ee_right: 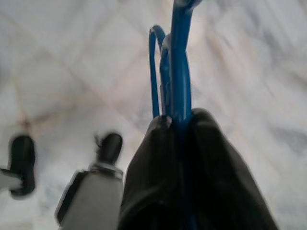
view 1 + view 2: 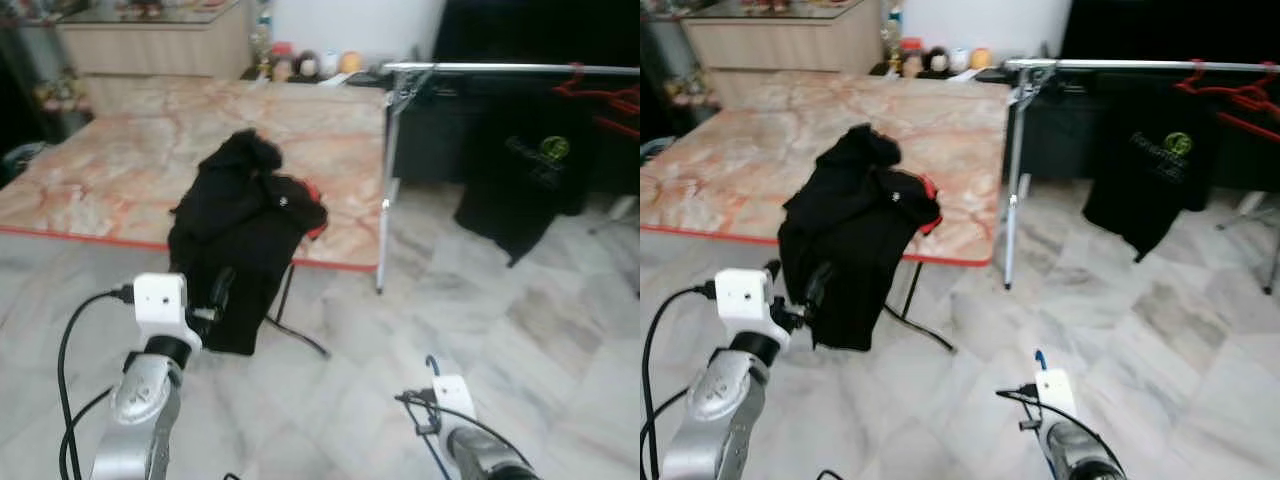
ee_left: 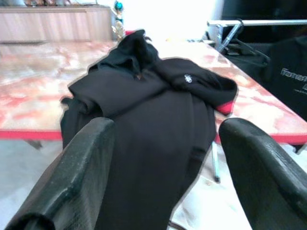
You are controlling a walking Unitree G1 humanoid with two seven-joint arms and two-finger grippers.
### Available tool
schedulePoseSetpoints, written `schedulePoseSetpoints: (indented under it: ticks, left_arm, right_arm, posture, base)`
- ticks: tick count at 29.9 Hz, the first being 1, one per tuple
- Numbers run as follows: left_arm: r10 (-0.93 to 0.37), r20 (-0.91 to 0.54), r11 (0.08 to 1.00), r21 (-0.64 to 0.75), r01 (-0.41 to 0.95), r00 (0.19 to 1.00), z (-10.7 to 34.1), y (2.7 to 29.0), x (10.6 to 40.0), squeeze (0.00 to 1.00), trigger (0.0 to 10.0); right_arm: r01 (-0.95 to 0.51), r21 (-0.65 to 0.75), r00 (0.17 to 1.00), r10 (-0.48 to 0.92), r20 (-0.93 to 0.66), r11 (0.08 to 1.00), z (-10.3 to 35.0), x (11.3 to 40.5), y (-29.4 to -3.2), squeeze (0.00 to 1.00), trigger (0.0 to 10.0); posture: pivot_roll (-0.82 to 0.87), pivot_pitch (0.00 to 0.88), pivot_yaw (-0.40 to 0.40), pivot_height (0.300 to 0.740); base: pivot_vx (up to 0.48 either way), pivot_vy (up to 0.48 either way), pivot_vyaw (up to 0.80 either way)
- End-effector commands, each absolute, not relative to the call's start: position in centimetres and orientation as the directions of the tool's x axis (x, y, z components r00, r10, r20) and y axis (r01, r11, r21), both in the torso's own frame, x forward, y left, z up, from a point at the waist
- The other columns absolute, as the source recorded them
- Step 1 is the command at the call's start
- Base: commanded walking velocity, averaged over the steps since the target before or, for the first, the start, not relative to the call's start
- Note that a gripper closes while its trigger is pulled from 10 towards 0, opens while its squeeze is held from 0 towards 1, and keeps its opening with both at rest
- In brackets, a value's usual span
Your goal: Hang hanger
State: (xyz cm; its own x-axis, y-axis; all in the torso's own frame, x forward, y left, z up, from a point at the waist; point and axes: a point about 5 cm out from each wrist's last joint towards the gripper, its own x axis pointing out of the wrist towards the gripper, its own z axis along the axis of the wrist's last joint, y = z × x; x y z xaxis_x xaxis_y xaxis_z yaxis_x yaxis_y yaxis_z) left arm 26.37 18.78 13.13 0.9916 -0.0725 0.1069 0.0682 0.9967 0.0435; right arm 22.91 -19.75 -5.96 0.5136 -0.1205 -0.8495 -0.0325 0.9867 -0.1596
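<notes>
Blue wire hanger point(image 1: 175, 67) sits pinched in the right hand point(image 1: 184, 124), well short of the silver metal rail point(image 2: 510, 68); left hand point(image 3: 163, 158) spread.

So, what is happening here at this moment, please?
The robot stands before a marble-patterned table with a black garment draped over its edge. The left gripper is open, aimed at the garment but apart from it. The right gripper is shut on a blue hanger, low above the floor. The clothes rail with a black shirt stands ahead to the right; the hanger is not yet hung.
</notes>
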Motion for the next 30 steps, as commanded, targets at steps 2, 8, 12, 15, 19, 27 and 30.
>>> schedulePoseSetpoints:
  ticks: [2,8,12,15,19,27,30]
  left_arm:
    - [-0.039,0.023,0.998,0.058,0.037,0.999,11.7,19.8,26.6,0.00,10.0]
    - [0.031,-0.207,0.998,0.060,-0.019,0.978,7.9,22.0,28.0,0.00,10.0]
    - [0.029,-0.316,0.997,0.078,-0.005,0.948,5.7,22.6,28.9,0.00,10.0]
    - [0.024,-0.444,0.997,0.073,0.009,0.896,3.3,22.8,29.3,0.00,10.0]
    - [0.025,-0.561,0.995,0.097,0.036,0.827,0.9,22.0,29.0,0.00,10.0]
    - [0.027,-0.745,0.998,0.055,0.021,0.666,-3.6,19.9,25.8,0.00,10.0]
    - [0.022,-0.756,0.999,0.041,0.013,0.654,-4.0,19.7,25.4,0.00,10.0]
  right_arm:
    - [-0.037,-0.151,0.526,-0.109,-0.843,0.988,-5.7,23.4,-19.3,0.00,10.0]
    - [-0.038,-0.147,0.525,-0.105,-0.845,0.988,-5.8,23.4,-19.1,0.00,10.0]
    - [-0.039,-0.144,0.524,-0.103,-0.846,0.989,-5.8,23.3,-18.9,0.00,10.0]
    - [-0.039,-0.143,0.522,-0.102,-0.847,0.989,-5.9,23.2,-18.8,0.00,10.0]
    - [-0.037,-0.138,0.520,-0.099,-0.848,0.990,-6.0,23.0,-18.8,0.00,10.0]
    - [-0.023,-0.125,0.516,-0.096,-0.851,0.992,-6.4,22.5,-18.6,0.00,10.0]
    - [-0.020,-0.123,0.515,-0.095,-0.852,0.992,-6.4,22.5,-18.6,0.00,10.0]
  posture:
    - [0.12,0.000,-0.057,0.740]
    - [0.11,0.000,-0.051,0.740]
    - [0.11,0.000,-0.047,0.740]
    - [0.10,0.000,-0.043,0.740]
    - [0.09,0.000,-0.046,0.740]
    - [0.06,0.000,-0.047,0.740]
    - [0.04,0.000,-0.047,0.740]
  base:
    - [-0.127,0.000,0.00]
    - [0.000,0.000,0.00]
    - [0.000,0.000,0.00]
    - [0.000,0.000,0.00]
    - [0.000,0.000,0.00]
    - [0.000,0.000,0.00]
    - [0.000,0.000,0.00]
